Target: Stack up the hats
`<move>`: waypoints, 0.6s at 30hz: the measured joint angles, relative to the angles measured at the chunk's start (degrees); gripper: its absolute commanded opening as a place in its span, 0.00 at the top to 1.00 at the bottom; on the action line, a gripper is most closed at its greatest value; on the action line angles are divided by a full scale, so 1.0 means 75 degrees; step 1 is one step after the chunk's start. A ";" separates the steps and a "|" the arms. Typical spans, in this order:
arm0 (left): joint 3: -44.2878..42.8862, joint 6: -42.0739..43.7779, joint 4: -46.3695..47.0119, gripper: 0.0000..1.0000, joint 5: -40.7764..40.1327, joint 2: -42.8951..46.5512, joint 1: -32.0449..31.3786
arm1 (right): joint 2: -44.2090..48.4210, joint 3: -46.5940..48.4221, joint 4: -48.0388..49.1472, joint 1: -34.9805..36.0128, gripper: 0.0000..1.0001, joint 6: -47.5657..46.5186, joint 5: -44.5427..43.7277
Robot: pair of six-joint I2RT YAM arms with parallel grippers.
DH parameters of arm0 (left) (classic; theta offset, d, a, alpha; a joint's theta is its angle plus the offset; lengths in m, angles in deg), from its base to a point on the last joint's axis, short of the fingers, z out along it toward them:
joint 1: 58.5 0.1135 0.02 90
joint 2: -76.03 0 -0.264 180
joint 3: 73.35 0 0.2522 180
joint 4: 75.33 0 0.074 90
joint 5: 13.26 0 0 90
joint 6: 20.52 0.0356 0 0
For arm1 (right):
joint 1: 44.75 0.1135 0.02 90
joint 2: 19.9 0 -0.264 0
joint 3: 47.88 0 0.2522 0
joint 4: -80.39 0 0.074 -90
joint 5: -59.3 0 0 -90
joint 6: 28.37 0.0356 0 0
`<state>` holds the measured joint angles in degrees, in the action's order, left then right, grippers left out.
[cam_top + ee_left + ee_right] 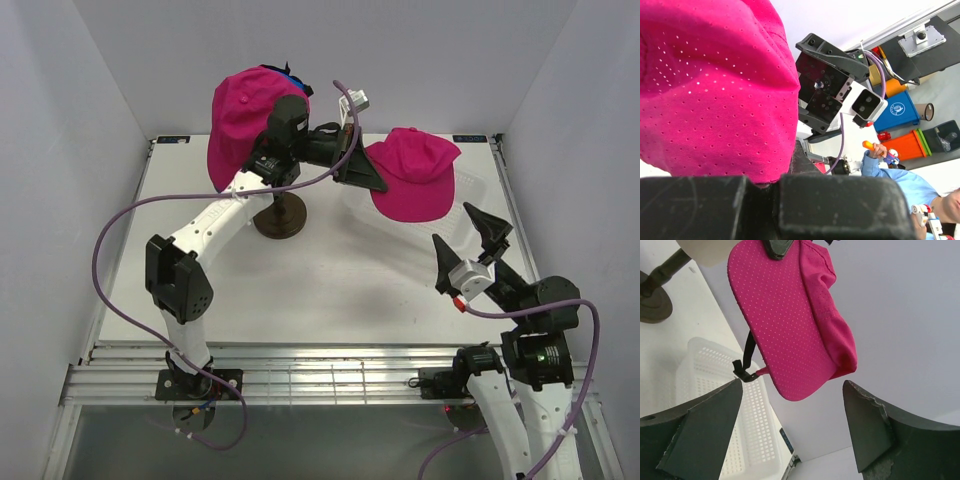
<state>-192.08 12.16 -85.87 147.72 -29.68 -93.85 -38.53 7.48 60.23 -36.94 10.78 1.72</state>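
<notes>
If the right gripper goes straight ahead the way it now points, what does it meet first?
Probably the magenta perforated fabric cap hanging from the shut left gripper; depth is unclear.

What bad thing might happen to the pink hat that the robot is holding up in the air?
1. The left gripper pinches the held pink hat by one edge only, so it dangles and might slip out.
2. The right gripper stands open close by; it might snag the strap.
3. The left arm passes right by the stacked hats and might knock them off.
</notes>
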 measured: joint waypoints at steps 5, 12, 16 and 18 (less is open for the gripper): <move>0.0000 -0.0026 0.0006 1.00 0.0003 0.0000 0.0006 | -0.0344 -0.0239 0.0836 0.0012 0.17 -0.0216 -0.0052; 0.0000 -0.0073 0.0041 1.00 0.0000 0.0000 0.0006 | -0.1265 -0.0379 0.2060 0.0038 0.19 -0.0003 0.0099; 0.0000 -0.0108 0.0087 1.00 0.0003 0.0000 0.0006 | -0.1498 -0.0428 0.2343 0.0184 0.21 0.0003 0.0102; 0.0000 -0.0122 0.0128 1.00 0.0006 0.0000 0.0006 | -0.1626 -0.0428 0.2506 0.0347 0.25 -0.0038 0.0079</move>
<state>-192.08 11.24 -84.90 147.76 -29.68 -93.81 -50.73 4.27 79.03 -34.34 10.50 2.31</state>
